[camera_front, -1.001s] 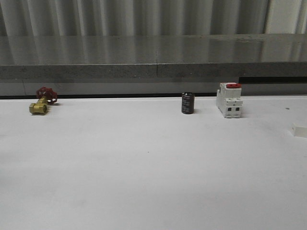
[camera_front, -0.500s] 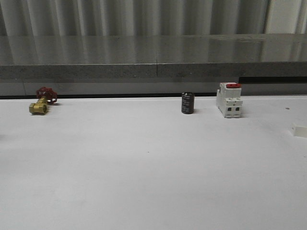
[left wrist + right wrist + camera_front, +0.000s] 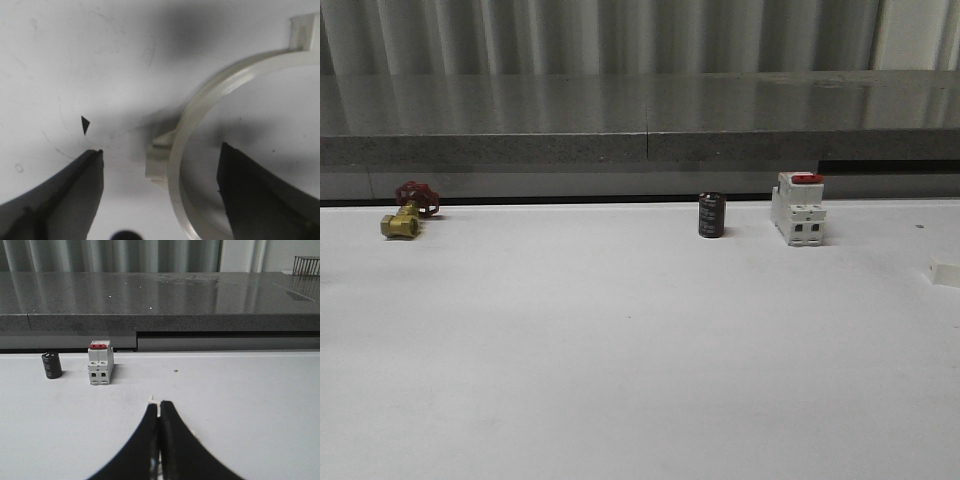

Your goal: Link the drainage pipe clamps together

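Note:
One white drainage pipe clamp lies flat on the white table, a curved half-ring with a small outer lug and a flat end tab. My left gripper is open just above it; its dark fingers stand on either side of the rim, one outside by the lug and one inside the curve. My right gripper is shut low over the table, with nothing between its tips. A white piece shows at the front view's right edge.
Along the back of the table stand a brass valve with a red handle, a small black cylinder and a white block with a red top. A grey stone ledge runs behind them.

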### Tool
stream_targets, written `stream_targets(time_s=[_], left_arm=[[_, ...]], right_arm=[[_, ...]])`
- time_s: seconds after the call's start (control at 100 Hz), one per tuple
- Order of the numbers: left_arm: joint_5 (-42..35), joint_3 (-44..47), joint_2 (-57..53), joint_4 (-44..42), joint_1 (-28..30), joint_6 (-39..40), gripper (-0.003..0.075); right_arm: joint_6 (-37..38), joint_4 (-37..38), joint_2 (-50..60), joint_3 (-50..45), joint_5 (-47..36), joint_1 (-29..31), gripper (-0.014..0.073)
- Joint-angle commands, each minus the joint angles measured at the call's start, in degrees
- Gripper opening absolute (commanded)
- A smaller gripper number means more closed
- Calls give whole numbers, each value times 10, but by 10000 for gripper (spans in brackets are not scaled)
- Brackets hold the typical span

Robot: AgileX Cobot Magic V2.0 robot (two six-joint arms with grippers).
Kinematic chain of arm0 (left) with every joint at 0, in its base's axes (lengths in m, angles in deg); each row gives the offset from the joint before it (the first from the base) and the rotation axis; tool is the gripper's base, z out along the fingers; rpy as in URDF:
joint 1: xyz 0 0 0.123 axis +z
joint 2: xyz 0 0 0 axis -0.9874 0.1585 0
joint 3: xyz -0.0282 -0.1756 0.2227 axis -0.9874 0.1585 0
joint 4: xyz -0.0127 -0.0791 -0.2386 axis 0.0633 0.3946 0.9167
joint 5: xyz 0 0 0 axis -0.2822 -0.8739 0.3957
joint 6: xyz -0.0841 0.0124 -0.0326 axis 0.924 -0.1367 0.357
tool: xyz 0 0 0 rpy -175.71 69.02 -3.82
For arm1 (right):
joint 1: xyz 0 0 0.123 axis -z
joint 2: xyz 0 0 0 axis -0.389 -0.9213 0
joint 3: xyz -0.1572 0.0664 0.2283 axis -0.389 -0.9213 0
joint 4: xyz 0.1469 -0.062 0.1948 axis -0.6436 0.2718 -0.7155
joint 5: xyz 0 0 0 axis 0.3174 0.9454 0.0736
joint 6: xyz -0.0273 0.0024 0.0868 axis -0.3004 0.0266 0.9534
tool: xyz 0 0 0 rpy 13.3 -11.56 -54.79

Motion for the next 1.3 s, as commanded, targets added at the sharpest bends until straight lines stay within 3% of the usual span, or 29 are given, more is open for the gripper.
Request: stream_targets(time_s=[0.0, 0.15, 0.27, 0.46, 0.6, 0.73, 0.95, 1.051, 1.291], left_arm=[[-23, -17, -22, 8, 1, 0, 479], [-30, -17, -14, 19, 1, 0, 479], [-29, -17, -10, 19, 1, 0, 417], [-29, -17, -10, 19, 1, 0, 113], [-31, -17, -10, 19, 1, 0, -22], [-29, -17, -16, 18, -7, 26, -21], [-21, -17, -66, -43, -66, 257, -21], [-8, -17, -80, -47, -104, 318, -21], [13, -17, -82, -28, -204, 393, -21]], right_arm=[[-2, 6, 11, 9, -49, 0, -67], [-2, 6, 11, 9, -49, 0, -67], [-2, 6, 11, 9, -49, 0, -67], [-2, 6, 11, 9, -49, 0, -67], [-2, 6, 11, 9, -49, 0, -67], [-2, 6, 11, 9, -49, 0, -67], [-2, 6, 11, 9, -49, 0, -67], [-2, 6, 11, 9, -49, 0, -67], [-2, 6, 11, 9, -49, 0, -67]])
